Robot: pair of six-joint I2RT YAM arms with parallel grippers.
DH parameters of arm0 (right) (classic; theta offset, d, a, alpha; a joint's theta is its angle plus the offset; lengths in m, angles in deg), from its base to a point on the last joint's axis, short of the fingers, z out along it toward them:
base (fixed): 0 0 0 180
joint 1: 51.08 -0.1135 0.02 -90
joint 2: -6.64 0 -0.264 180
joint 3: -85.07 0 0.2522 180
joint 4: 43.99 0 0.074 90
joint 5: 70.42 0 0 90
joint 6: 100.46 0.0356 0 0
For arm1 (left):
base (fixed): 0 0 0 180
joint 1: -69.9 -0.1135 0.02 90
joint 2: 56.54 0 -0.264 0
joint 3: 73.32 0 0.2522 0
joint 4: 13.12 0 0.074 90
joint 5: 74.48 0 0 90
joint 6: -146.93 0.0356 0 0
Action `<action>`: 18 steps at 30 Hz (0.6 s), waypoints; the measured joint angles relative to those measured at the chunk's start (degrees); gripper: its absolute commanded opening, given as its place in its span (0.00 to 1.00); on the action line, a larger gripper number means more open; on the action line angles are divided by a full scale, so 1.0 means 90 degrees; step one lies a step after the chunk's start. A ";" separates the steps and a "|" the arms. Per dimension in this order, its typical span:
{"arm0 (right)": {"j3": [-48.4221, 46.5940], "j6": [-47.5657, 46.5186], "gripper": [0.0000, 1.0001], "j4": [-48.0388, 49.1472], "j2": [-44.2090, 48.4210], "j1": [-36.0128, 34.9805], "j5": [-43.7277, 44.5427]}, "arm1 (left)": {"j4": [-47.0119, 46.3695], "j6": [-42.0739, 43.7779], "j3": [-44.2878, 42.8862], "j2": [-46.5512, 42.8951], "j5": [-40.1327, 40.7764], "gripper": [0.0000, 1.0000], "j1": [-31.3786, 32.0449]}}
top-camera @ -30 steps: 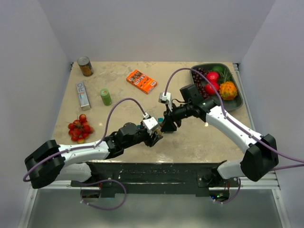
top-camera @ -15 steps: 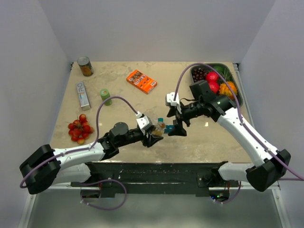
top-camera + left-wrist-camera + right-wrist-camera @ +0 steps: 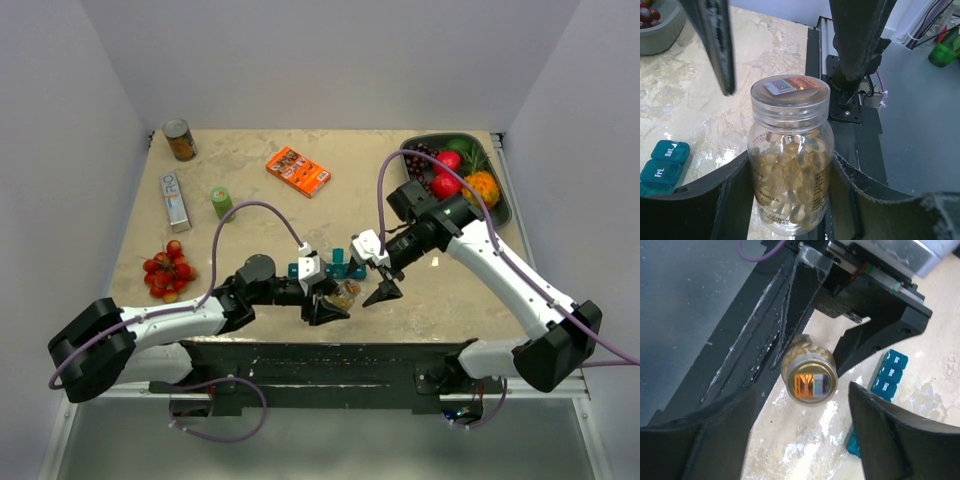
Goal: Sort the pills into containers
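Note:
My left gripper [image 3: 330,308] is shut on a clear pill bottle [image 3: 347,293] full of amber-gold capsules, held tilted well above the table near the front edge. In the left wrist view the bottle [image 3: 790,165] sits between both fingers, its lid [image 3: 790,89] closed with an orange sticker on it. My right gripper [image 3: 371,282] is open and hovers just above the bottle; in the right wrist view its fingers stand wide on either side of the lid [image 3: 810,381]. The teal pill organizer [image 3: 337,268] lies just behind the bottle, one lid open, partly hidden; it also shows in the left wrist view [image 3: 662,161] and the right wrist view [image 3: 887,374].
A dark bowl [image 3: 503,217] of fruit stands at the back right. An orange box [image 3: 298,171], a green cylinder [image 3: 221,203], a silver box [image 3: 175,199], a can [image 3: 180,139] and cherry tomatoes [image 3: 168,272] lie to the left. The table's front edge is just below the bottle.
My left gripper has carried the bottle right and toward the front edge. My right gripper has swung up and forward over the bottle. The teal organizer has come further into view behind them.

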 measured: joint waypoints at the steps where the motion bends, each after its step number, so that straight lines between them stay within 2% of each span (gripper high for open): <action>1: 0.0017 0.0000 0.68 0.0012 0.0015 -0.0029 -0.0015 | -0.0002 -0.0005 -0.0019 0.0024 -0.0024 0.00 0.0000; 9: 0.0153 0.0338 0.43 0.0391 0.0070 -0.0153 -0.0027 | -0.0039 -0.0070 -0.0109 0.0165 -0.0119 0.00 0.0002; 15: 0.0231 0.0843 0.33 0.0719 0.0058 -0.0175 0.0049 | 0.0029 -0.0090 -0.0117 0.0163 -0.0007 0.00 0.0010; 16: 0.0270 0.1010 0.23 0.0831 0.0058 -0.0177 0.0083 | 0.0075 -0.0090 -0.0117 0.0153 0.0061 0.00 0.0012; 18: 0.0369 0.1552 0.19 0.1146 0.0063 -0.0177 0.0199 | 0.0202 -0.0087 -0.0117 0.0126 0.0245 0.00 0.0012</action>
